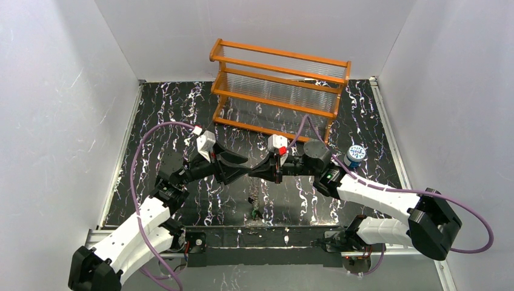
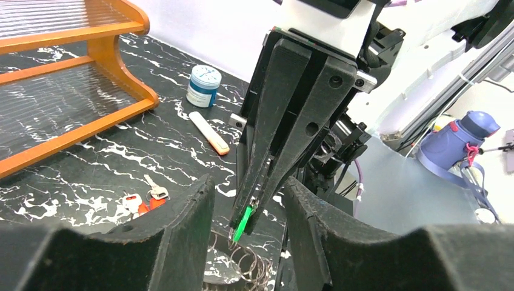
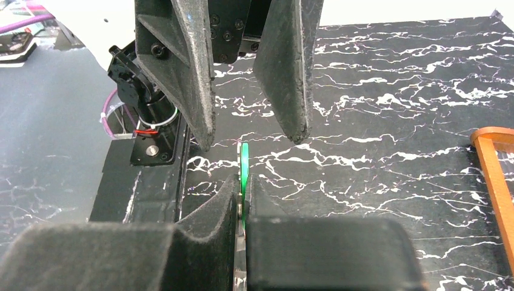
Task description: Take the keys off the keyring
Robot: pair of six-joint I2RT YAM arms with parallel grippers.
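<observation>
green key pinched, left gripper straddling it

right gripper [image 2: 253,200]: closed tight on the green key [image 3: 244,163], over the middle of the surface [image 3: 394,91], toward its near edge. the key's long axis continues the line of the fingers, roughly level; it sits edge-on in the right wrist view.

left gripper [image 3: 251,139]: jaws apart, holding nothing, one finger each side of the key, so this is the nearer free arm.

keyring [image 2: 242,267]: thin wire loops just below the key tip. cannot tell whether the key is threaded on them, or whether they hang or lie flat.

judgement: the next move turns on the ring lying straight below the key, between the left fingers.

around: red keys [image 2: 138,205] loose on the surface to one side, orange-capped tube [image 2: 209,133] and blue-white lid [image 2: 203,85] farther off, orange rack [image 2: 91,54] at the far edge. none of these obstruct.
</observation>
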